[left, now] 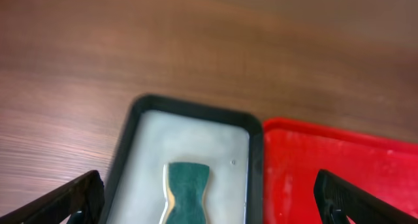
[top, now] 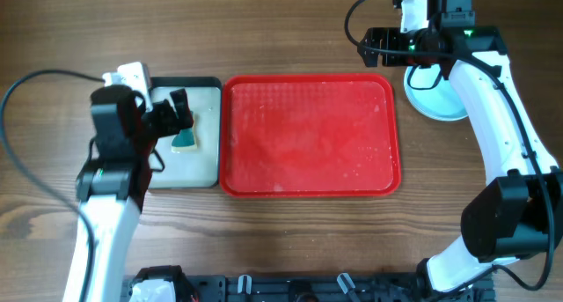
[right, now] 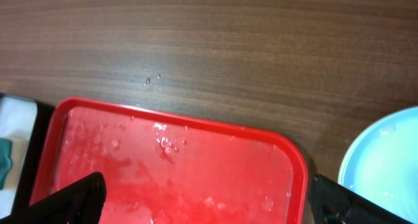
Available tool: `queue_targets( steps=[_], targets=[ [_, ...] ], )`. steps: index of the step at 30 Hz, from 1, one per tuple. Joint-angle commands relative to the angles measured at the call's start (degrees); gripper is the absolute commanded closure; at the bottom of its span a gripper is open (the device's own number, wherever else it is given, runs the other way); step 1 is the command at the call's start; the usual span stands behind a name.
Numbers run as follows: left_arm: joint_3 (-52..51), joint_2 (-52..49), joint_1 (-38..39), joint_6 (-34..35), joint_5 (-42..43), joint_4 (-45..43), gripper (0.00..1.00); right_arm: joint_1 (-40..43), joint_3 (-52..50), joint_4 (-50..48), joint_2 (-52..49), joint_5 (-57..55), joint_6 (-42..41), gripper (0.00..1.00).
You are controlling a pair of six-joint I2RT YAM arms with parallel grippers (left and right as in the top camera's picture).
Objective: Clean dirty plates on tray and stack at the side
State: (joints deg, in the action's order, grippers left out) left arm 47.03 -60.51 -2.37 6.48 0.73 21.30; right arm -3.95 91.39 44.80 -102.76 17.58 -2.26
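Plates point(top: 428, 100) point(right: 386, 164) sit on the wooden worktop point(top: 290, 249) just to the right of the right gripper point(top: 380, 47) point(right: 215, 201), off the red tray point(top: 308, 135) point(right: 196, 178) and close beside its far right corner. Only a pale blue top plate shows, and how many lie under it cannot be told. The right gripper hangs released, fingers spread wide and holding nothing, over that corner of the tray, whose surface below it glistens with wet streaks and droplets. A few drops point(right: 151, 79) dot the worktop beyond the rim. The left gripper point(top: 179, 110) point(left: 209, 201) is likewise released and grasps nothing, poised above a black-rimmed grey tray point(top: 201, 168) point(left: 196, 136). A teal sponge point(top: 185, 142) point(left: 187, 185) lies flat in that tray directly beneath the gripper. The red tray's left rim point(left: 326, 172) runs just to the left gripper's right, alongside the grey tray.
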Motion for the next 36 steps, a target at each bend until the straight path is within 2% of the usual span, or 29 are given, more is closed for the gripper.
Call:
queue_targets(
  steps=[1,5,9,14,17,23,25,29,31,33,36],
  targets=[
    [0.1,17.4,-0.9,-0.3,-3.4,0.4,0.0,-0.1,0.9,-0.2,0.6,0.9,0.6,0.0],
    [0.0,32.7,-1.2,-0.3,-3.4,2.8,0.0,-0.1,0.8,-0.2,0.6,0.9,0.6,0.0],
    [0.0,46.0,-1.2,-0.3,-4.5,17.6,0.0,-0.1,0.9,-0.2,0.6,0.9,0.6,0.0],
    [0.0,56.7,-1.2,-0.3,-4.5,29.5,0.0,-0.1,0.9,-0.2,0.6,0.9,0.6,0.0],
    [0.0,59.9,-1.2,-0.3,-4.5,33.7,0.0,-0.1,0.8,-0.2,0.6,0.9,0.6,0.0],
    [-0.2,60.3,-1.2,0.0,-4.5,36.1,0.0,-0.1,0.9,-0.2,0.6,0.9,0.6,0.0],
    [-1.0,60.3,-1.2,0.2,-4.5,30.9,0.0,-0.1,0.8,-0.2,0.6,0.9,0.6,0.0],
    [-11.2,60.3,-1.2,0.4,0.2,2.4,0.0,-0.1,0.9,-0.2,0.6,0.9,0.6,0.0],
    [-17.0,60.3,-1.2,0.4,3.4,-8.0,0.0,-0.1,0.9,-0.2,0.6,0.9,0.6,0.01],
    [-22.5,60.3,-1.2,0.4,5.1,-16.2,0.0,-0.1,0.9,-0.2,0.6,0.9,0.6,0.0],
    [-28.6,60.3,-1.2,0.4,5.1,-22.9,0.0,-0.1,0.9,-0.2,0.6,0.9,0.6,0.0]
  ],
)
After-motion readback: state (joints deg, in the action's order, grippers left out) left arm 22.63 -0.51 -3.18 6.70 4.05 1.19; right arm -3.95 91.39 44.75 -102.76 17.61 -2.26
